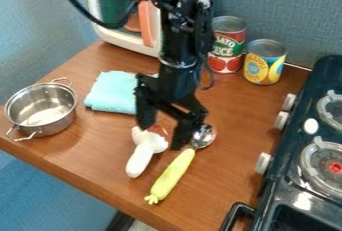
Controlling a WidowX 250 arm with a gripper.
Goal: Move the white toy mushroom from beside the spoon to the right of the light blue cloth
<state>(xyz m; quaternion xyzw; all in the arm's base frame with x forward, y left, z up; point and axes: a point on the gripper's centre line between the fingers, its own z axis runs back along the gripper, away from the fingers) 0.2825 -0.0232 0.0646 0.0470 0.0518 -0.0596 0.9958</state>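
Note:
The black gripper (161,136) hangs down over the middle of the wooden table, its two fingers spread apart. Just below it lies a white object (142,155) with a rounded, wider top and a narrow lower end. A small reddish-brown patch (157,129) shows at its upper end, between the fingers. Beside the right finger is the metal bowl of a spoon (203,136). A long pale-yellow object (171,176) lies diagonally, its upper end against the spoon and covering where the handle would be. Whether the gripper touches the white object is unclear.
A metal pot (41,106) stands at the left, near a folded turquoise cloth (112,92). Behind are a white toy oven (100,30), a red can (228,45) and a yellow-and-blue can (264,62). The dark stove (294,170) borders the right.

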